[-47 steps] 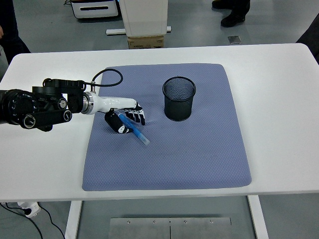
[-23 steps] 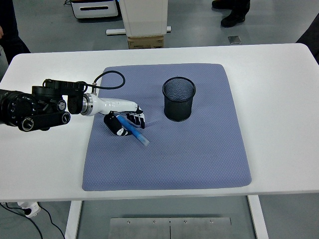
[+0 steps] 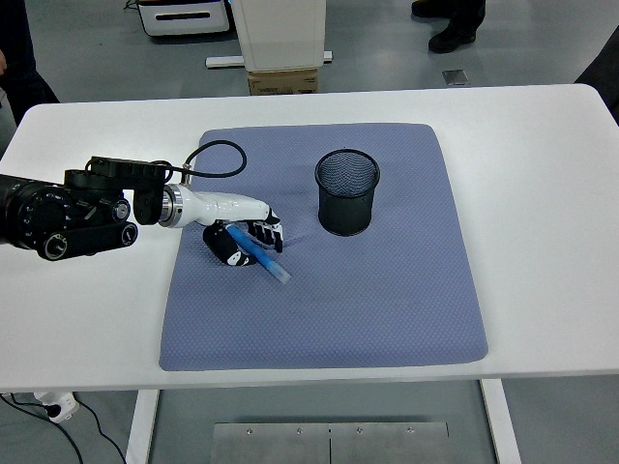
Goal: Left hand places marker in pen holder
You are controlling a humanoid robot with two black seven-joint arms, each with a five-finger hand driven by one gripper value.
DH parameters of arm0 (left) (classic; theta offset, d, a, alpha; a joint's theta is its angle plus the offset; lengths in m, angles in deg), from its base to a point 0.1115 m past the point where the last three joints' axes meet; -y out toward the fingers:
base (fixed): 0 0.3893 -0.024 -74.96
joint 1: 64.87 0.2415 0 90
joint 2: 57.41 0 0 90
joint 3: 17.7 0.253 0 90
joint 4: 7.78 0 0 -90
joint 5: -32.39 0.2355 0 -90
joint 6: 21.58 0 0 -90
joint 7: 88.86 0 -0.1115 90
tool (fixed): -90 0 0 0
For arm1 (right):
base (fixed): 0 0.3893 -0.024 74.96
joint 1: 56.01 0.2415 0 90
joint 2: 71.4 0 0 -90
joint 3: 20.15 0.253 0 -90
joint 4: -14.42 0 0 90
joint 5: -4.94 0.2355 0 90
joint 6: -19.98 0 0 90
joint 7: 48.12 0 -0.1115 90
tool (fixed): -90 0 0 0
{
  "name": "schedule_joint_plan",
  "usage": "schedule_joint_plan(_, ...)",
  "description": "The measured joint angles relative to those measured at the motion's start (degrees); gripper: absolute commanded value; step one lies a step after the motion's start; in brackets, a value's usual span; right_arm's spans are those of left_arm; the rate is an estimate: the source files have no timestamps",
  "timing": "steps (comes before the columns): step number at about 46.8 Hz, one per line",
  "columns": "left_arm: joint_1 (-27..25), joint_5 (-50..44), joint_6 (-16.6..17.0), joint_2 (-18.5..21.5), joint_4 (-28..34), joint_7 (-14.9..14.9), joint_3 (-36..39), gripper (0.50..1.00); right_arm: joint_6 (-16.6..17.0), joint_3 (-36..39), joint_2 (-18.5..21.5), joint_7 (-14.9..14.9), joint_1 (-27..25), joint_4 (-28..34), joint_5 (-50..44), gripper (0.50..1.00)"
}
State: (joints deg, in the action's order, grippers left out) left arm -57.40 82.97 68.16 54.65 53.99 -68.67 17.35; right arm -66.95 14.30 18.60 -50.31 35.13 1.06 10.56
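Left hand [image 3: 242, 239], gripping the marker [image 3: 257, 252], has edged slightly toward the pen holder [image 3: 346, 191]

High head view over white table [image 3: 542, 193]

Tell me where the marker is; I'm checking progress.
In the head view the marker is gripped in the left hand, over the mat's left part, left of the pen holder.

A black wire-mesh pen holder [image 3: 347, 191] is standing alone above centre on the blue-grey fabric mat [image 3: 387, 309]; bare mat is lying open between it and the robot's black-fingered left hand [image 3: 242, 237] at centre left.
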Motion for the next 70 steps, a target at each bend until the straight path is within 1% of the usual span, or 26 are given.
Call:
schedule_joint_plan(1, 0.06, 0.23, 0.07, 0.00, 0.00, 0.00, 0.01, 0.631, 0.00, 0.00, 0.00, 0.00, 0.01, 0.00, 0.00, 1.000)
schedule_joint_plan(2, 0.09, 0.61, 0.14, 0.00, 0.01, 0.00, 0.07, 0.616, 0.00, 0.00, 0.00, 0.00, 0.02, 0.00, 0.00, 1.000)
schedule_joint_plan(8, 0.10, 1.86, 0.33, -0.05, 0.01, 0.00, 0.16, 0.584, 0.00, 0.00, 0.00, 0.00, 0.01, 0.00, 0.00, 1.000)
schedule_joint_plan(10, 0.13, 2.12, 0.34, -0.04, 0.01, 0.00, 0.17, 0.564, 0.00, 0.00, 0.00, 0.00, 0.00, 0.00, 0.00, 1.000)
schedule_joint_plan(13, 0.13, 2.20, 0.34, -0.02, 0.00, -0.01, 0.18, 0.552, 0.00, 0.00, 0.00, 0.00, 0.01, 0.00, 0.00, 1.000)
schedule_joint_plan(14, 0.12, 2.22, 0.34, -0.01, 0.00, -0.02, 0.19, 0.508, 0.00, 0.00, 0.00, 0.00, 0.01, 0.00, 0.00, 1.000)
schedule_joint_plan(15, 0.12, 2.22, 0.34, -0.01, 0.00, -0.04, 0.19, 0.500, 0.00, 0.00, 0.00, 0.00, 0.00, 0.00, 0.00, 1.000)
schedule_joint_plan(36, 0.02, 1.82, 0.51, 0.52, -0.07, -0.07, 0.16, 0.500, 0.00, 0.00, 0.00, 0.00, 0.00, 0.00, 0.00, 1.000)
schedule_joint_plan(38, 0.02, 1.78, 0.52, 0.54, -0.07, -0.08, 0.13, 0.514, 0.00, 0.00, 0.00, 0.00, 0.00, 0.00, 0.00, 1.000)
schedule_joint_plan(41, -0.02, 1.57, 0.52, 0.57, -0.08, -0.08, 0.11, 0.519, 0.00, 0.00, 0.00, 0.00, 0.00, 0.00, 0.00, 1.000)
schedule_joint_plan(44, -0.02, 1.55, 0.52, 0.56, -0.08, -0.08, 0.11, 0.549, 0.00, 0.00, 0.00, 0.00, 0.00, 0.00, 0.00, 1.000)
schedule_joint_plan(49, -0.02, 1.44, 0.52, 0.55, -0.08, -0.07, 0.11, 0.572, 0.00, 0.00, 0.00, 0.00, 0.00, 0.00, 0.00, 1.000)
schedule_joint_plan(51, -0.02, 1.40, 0.52, 0.56, -0.08, -0.04, 0.11, 0.598, 0.00, 0.00, 0.00, 0.00, 0.00, 0.00, 0.00, 1.000)
schedule_joint_plan(54, -0.02, 1.38, 0.52, 0.57, -0.08, -0.01, 0.06, 0.619, 0.00, 0.00, 0.00, 0.00, 0.00, 0.00, 0.00, 1.000)
schedule_joint_plan(56, -0.02, 1.38, 0.52, 0.58, -0.08, 0.00, 0.04, 0.622, 0.00, 0.00, 0.00, 0.00, 0.00, 0.00, 0.00, 1.000)
schedule_joint_plan(64, -0.07, 1.37, 0.52, 0.61, -0.08, 0.00, 0.02, 0.619, 0.00, 0.00, 0.00, 0.00, 0.01, 0.00, 0.00, 1.000)
schedule_joint_plan(69, -0.07, 1.37, 0.48, 0.62, -0.08, 0.01, 0.02, 0.607, 0.00, 0.00, 0.00, 0.00, 0.02, 0.00, 0.00, 1.000)
schedule_joint_plan(70, -0.06, 1.37, 0.46, 0.62, -0.08, 0.01, 0.02, 0.573, 0.00, 0.00, 0.00, 0.00, 0.01, 0.00, 0.00, 1.000)
